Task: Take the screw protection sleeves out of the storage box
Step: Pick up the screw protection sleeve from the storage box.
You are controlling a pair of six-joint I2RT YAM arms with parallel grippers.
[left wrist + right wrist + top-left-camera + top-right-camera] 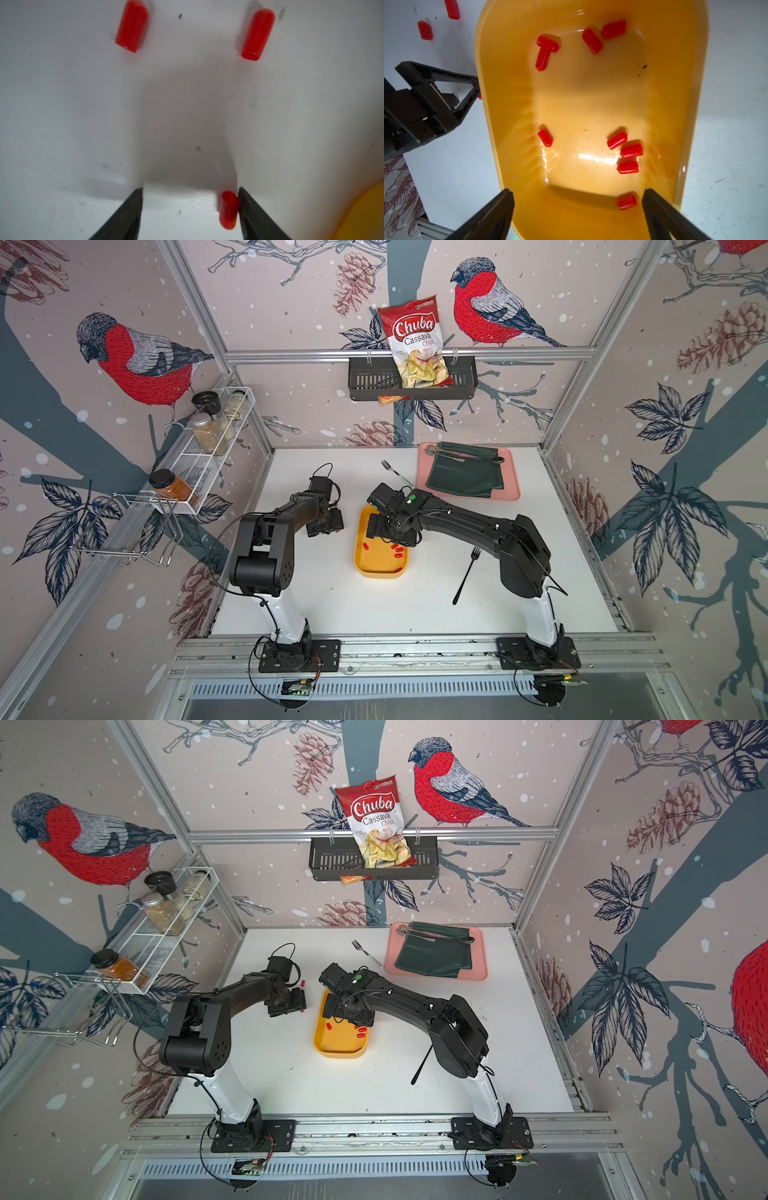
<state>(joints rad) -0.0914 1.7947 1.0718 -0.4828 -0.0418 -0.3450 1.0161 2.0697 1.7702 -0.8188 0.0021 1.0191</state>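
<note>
Open right gripper hangs over the yellow storage box holding several red sleeves. Open left gripper, at the bench, has a loose sleeve touching one finger; lifting might flick it away.

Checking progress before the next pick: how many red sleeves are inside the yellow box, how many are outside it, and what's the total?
Red sleeves inside the yellow storage box: 9
Red sleeves outside the box: 3
Total: 12
</note>
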